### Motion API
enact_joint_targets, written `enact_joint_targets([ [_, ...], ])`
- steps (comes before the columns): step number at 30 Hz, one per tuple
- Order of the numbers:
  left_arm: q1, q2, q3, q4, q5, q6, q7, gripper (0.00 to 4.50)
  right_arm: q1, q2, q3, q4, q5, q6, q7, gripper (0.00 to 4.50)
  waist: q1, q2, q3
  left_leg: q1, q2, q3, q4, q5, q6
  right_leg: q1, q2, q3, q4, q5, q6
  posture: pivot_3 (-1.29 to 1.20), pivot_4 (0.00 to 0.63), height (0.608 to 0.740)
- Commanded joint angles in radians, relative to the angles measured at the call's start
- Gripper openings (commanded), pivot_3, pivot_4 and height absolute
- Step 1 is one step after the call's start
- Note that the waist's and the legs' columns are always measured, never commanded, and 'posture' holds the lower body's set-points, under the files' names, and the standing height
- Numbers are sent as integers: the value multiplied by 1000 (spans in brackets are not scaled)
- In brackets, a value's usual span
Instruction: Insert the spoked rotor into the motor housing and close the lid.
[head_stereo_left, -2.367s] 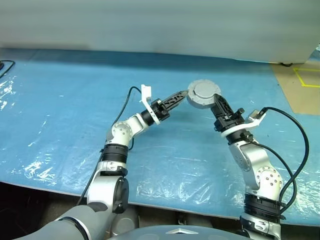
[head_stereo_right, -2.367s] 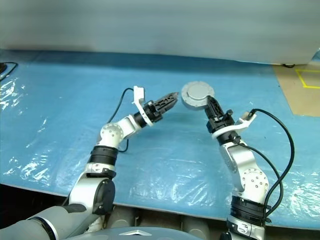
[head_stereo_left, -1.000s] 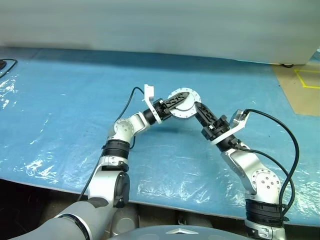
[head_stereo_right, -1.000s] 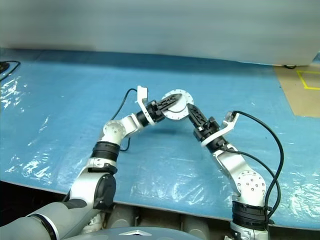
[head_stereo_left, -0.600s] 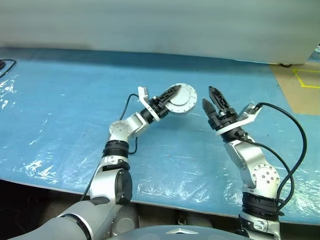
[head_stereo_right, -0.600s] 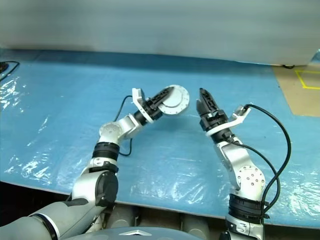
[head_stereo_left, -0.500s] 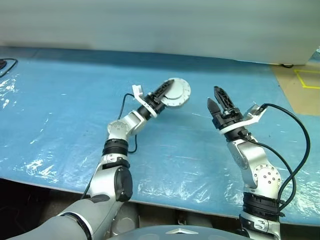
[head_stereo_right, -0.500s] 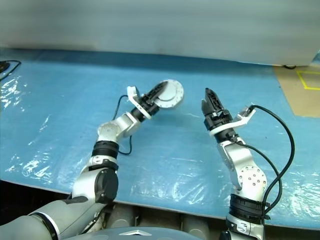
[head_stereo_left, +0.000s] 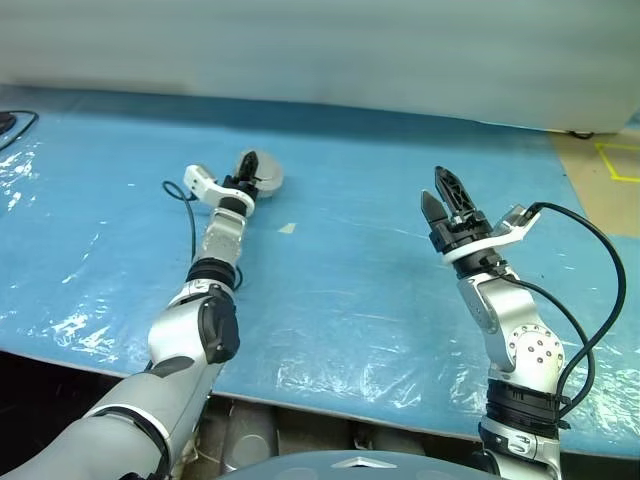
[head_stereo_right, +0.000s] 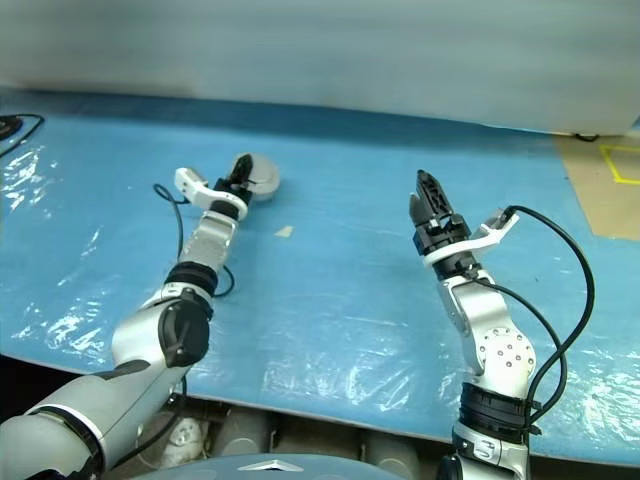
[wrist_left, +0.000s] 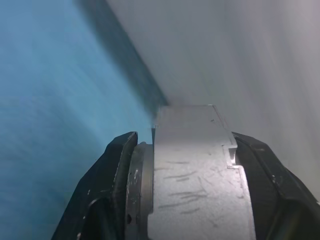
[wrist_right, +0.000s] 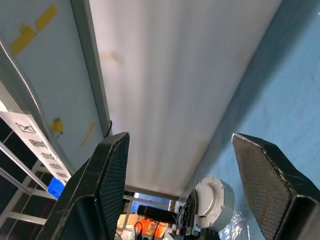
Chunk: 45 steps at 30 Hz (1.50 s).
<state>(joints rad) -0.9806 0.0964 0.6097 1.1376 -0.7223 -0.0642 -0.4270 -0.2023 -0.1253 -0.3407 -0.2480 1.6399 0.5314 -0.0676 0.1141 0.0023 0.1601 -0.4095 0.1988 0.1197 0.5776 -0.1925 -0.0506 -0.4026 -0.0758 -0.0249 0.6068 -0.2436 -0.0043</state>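
My left gripper (head_stereo_left: 250, 170) is stretched out to the far left over the blue table and is shut on the rim of a round silver metal body, the motor housing (head_stereo_left: 264, 178). In the left wrist view the housing (wrist_left: 195, 175) stands edge-on between the two black fingers, a thinner ring against its side. I cannot tell the lid apart from the housing. The spoked rotor is hidden. My right gripper (head_stereo_left: 433, 188) is raised at centre right, open and empty. The right wrist view looks between its fingers toward the far-off housing (wrist_right: 212, 192).
A blue table (head_stereo_left: 380, 290) under crinkled clear plastic film spreads beneath both arms. A small beige scrap (head_stereo_left: 287, 228) lies near the left arm. A black cable (head_stereo_left: 12, 122) lies at the far left edge. A pale wall runs along the back, with brown flooring (head_stereo_left: 600, 170) at the right.
The right gripper let go of the housing and opened, then drew back to the right. The left arm swung the housing out to the far left.
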Motion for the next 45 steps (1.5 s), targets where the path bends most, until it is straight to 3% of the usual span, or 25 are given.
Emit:
enact_joint_targets([
  [1, -31, 50, 68, -15, -31, -108, -31, 2716, -7, -7, -9, -17, 0, -1, 12, 3415, 7, 0, 0, 0, 0, 0, 0, 0, 0, 0, 0, 0, 0, 0, 0, 0, 150, 740],
  [6, -13, 76, 116, -1, -57, -128, -98, 2716, -6, -8, 4, -9, -29, 7, 18, 3415, 15, 0, 0, 0, 1, 0, 2, 0, 0, 0, 0, 0, 1, 0, 0, 0, 150, 740],
  [20, 31, 105, 118, 74, 5, -181, 82, 2716, -14, -24, 7, 12, -90, 32, 47, 3415, 9, -1, 0, 3, 1, 0, 3, 0, 0, 2, 0, 0, 2, 0, 0, 0, 150, 740],
  [26, 45, 115, 110, 79, 46, -234, 150, 4374, -12, -30, 19, 21, -138, 48, 59, 3450, 9, -1, 0, 6, 1, 0, 3, 0, 0, 5, -1, 0, 3, 0, 0, 0, 150, 740],
  [32, 48, 154, 55, 51, 144, -377, 198, 4483, -8, -70, 56, 12, -231, 83, 92, 3450, 9, -1, 0, 7, 1, 0, 3, 0, 0, 7, -1, 0, 2, 0, 0, 0, 150, 740],
  [34, 40, 164, -5, 23, 194, -389, 111, 4483, -1, -121, 121, -12, -370, 89, 117, 3450, 11, -1, 0, 7, 1, 0, 3, 0, 0, 7, -1, 0, 2, 0, 0, 0, 150, 740],
  [39, 43, 155, -145, -148, 185, -266, -346, 4483, -3, -221, 243, -60, -674, 38, 188, 3450, 23, -1, 0, 6, 1, 0, 4, 0, -1, 7, -1, -1, 2, 0, 0, 0, 150, 740],
  [45, 225, 149, -466, -451, 287, -111, -726, 4483, 11, -330, 369, -151, -954, -27, 297, 3450, 9, -1, 0, 8, 0, 1, 2, 0, -1, 8, -2, 0, 2, 0, 0, 0, 150, 740],
])
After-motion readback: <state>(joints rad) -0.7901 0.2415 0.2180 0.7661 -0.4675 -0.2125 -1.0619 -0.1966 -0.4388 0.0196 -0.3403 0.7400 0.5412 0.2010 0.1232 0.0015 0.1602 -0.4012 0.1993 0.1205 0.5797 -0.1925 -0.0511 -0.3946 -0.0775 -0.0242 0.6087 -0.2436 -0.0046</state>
